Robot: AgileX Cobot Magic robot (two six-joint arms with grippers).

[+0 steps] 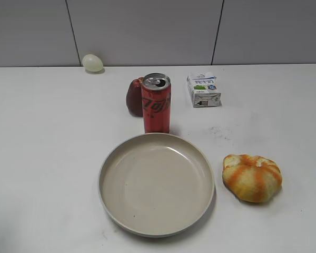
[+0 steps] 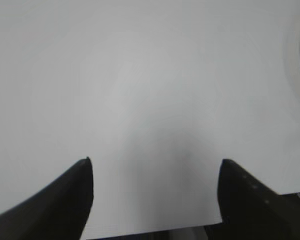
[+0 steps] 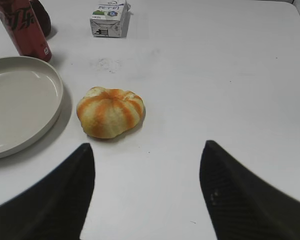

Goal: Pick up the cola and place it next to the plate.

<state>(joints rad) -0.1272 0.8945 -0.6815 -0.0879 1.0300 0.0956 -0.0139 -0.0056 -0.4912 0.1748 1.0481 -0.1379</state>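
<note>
The cola (image 1: 156,103), a tall slim red can with a silver top, stands upright just behind the far rim of the beige plate (image 1: 111,163). In the right wrist view the cola (image 3: 23,30) is at the top left, behind the plate (image 3: 52,82). My right gripper (image 3: 147,150) is open and empty, high over the table, well to the right of both. My left gripper (image 2: 155,167) is open and empty over bare white table; a blurred curved edge at the right border of the left wrist view may be the plate. Neither gripper shows in the exterior view.
A dark red fruit (image 1: 134,97) sits behind and left of the cola. A white-and-blue carton (image 1: 203,89) stands to the back right. An orange-striped bun (image 1: 252,177) lies right of the plate. A pale egg-like object (image 1: 92,62) rests by the back wall.
</note>
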